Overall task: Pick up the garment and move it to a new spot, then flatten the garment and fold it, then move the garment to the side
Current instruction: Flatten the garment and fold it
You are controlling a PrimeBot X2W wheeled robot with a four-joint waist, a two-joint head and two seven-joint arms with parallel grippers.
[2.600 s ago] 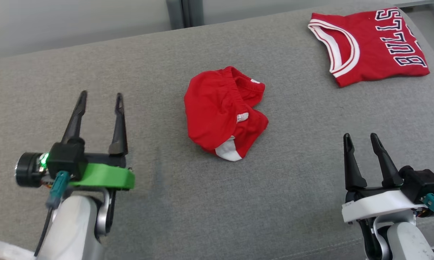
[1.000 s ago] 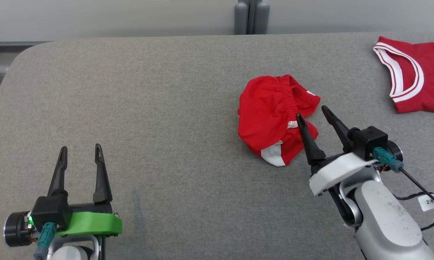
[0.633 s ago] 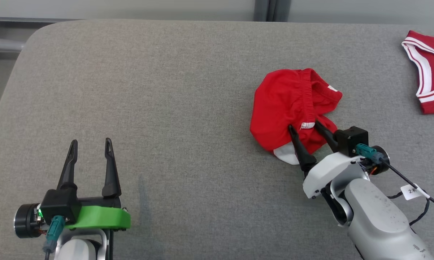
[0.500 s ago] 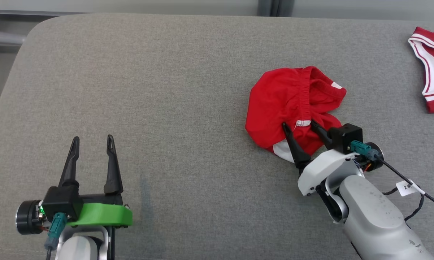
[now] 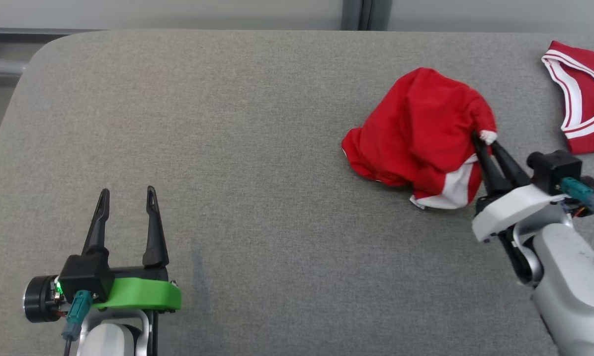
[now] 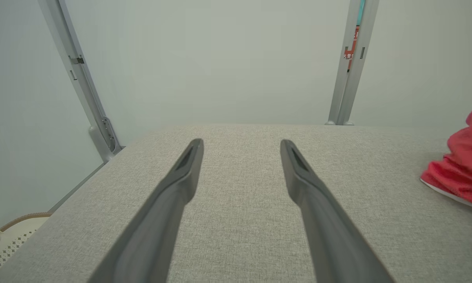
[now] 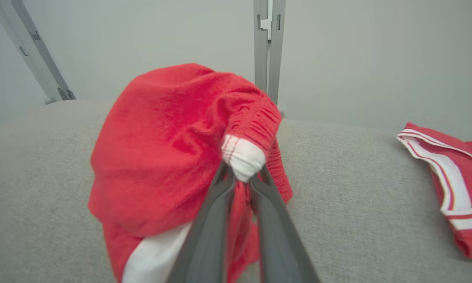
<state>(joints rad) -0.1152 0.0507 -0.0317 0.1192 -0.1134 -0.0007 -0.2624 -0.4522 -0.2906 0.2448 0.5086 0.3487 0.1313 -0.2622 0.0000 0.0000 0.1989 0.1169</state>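
Note:
The garment (image 5: 418,131) is a crumpled pair of red shorts with white trim, on the grey cushioned surface at the right. My right gripper (image 5: 484,141) is shut on its waistband edge and holds that part raised, so the cloth hangs bunched from the fingertips. The right wrist view shows the garment (image 7: 169,149) draped over the pinched fingers (image 7: 214,220), with my right gripper (image 7: 242,177) clamped on red and white cloth. Far from it at the lower left, my left gripper (image 5: 126,198) is open and holds nothing. Between its spread fingers (image 6: 181,181) lies bare surface, and the garment (image 6: 461,169) sits at that view's right edge.
A folded red jersey with white trim (image 5: 581,96) lies at the far right, also seen as the jersey (image 7: 452,177) in the right wrist view. The grey surface (image 5: 228,123) rounds off at its far left corner. Grey posts (image 5: 359,15) and a pale wall stand behind.
My right gripper closed on the garment and lifted it up and to the right, turning the bundle over. The left arm moved too. The head camera shifted slightly.

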